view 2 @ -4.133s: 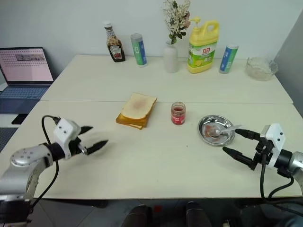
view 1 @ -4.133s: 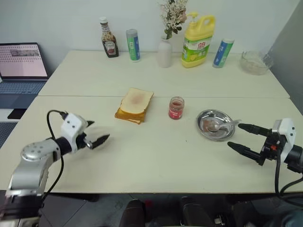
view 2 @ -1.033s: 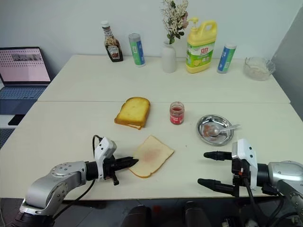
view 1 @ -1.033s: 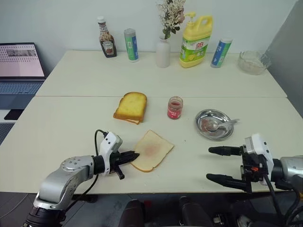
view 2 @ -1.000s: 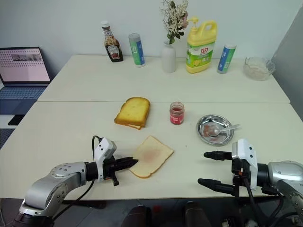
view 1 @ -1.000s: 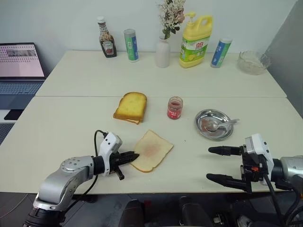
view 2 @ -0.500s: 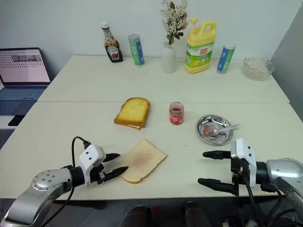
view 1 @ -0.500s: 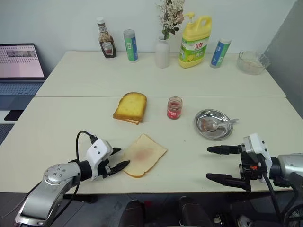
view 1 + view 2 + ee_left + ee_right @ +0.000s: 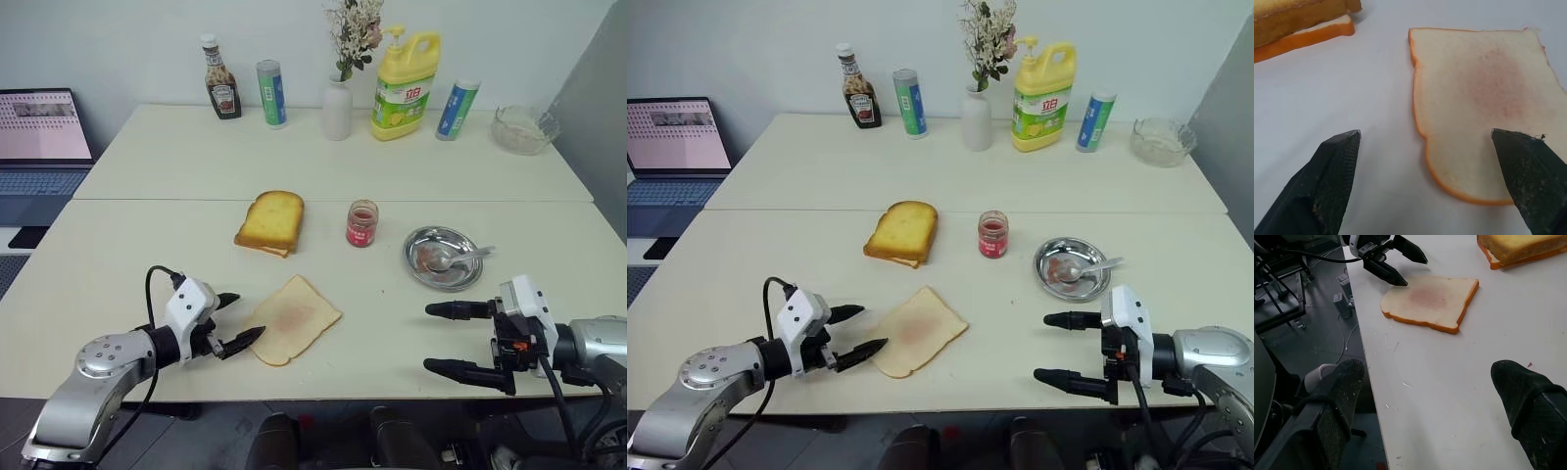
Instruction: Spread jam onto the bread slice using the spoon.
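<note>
As the open left pincer [image 9: 239, 318] moves in, the pale cream-tan square bread slice [image 9: 292, 318] with its pinkish smear lies flat on the pale worktop [image 9: 147, 255] just past the pincer's spread black fingertips, apart from them. Farther beyond sit the thicker golden toasted slice [image 9: 270, 221] and the small clear glass jar of red jam [image 9: 361, 223]. Ahead of the right pincer [image 9: 446, 339], which hangs wide and empty, the shiny silver spoon [image 9: 458, 258] rests in the round steel dish [image 9: 443, 258], seemingly with red traces. Fetching the spoon looks like the next job.
</note>
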